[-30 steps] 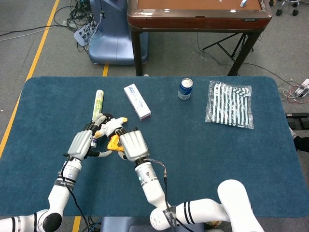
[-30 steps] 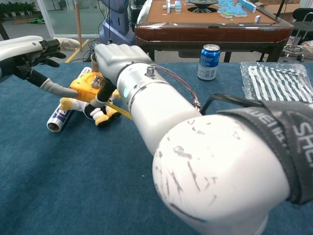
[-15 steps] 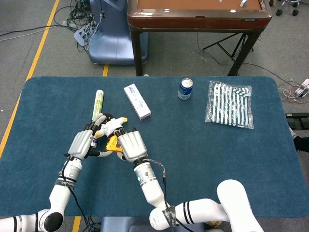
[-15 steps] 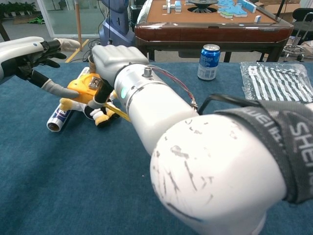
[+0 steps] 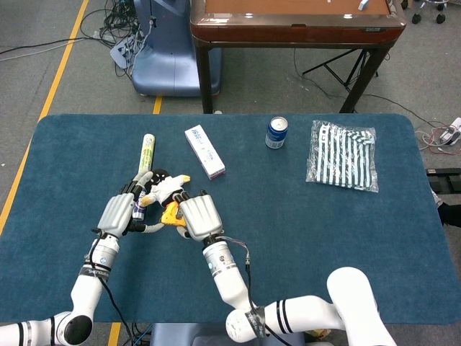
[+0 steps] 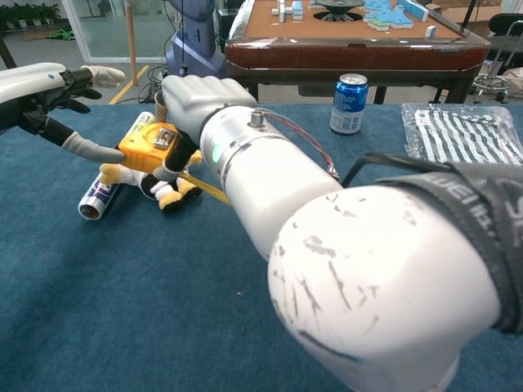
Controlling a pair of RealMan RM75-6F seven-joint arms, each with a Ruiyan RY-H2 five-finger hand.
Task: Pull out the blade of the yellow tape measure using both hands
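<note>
Yellow tape measure point(image 6: 148, 145) sits lifted just above the worktop point(image 5: 302, 223), caught between the two hands at the left-front part of the blue surface. The right hand point(image 6: 189, 102) comes over it from above and behind, its fingers curled down around the boxy casing. The left hand point(image 6: 49, 98) is beside it on the other side, one pale finger point(image 6: 94, 151) reaching in to touch the casing's near corner; whether that hand truly grips anything cannot be told. A short strip of yellow blade point(image 6: 206, 188) slants out below the right hand's wrist.

The casing is a squarish hard plastic block, orange-yellow, with a grey-black panel on its face. Directly beneath it lies a small plush toy point(image 6: 163, 189), soft, yellow, white and black. A slim cylindrical tube point(image 5: 146, 153) lies alongside. Farther back rest a flat white box point(image 5: 204, 151), a blue metal can point(image 5: 276, 132) standing upright, and a striped crinkly packet point(image 5: 343, 155). The worktop covering looks like dense felt.
</note>
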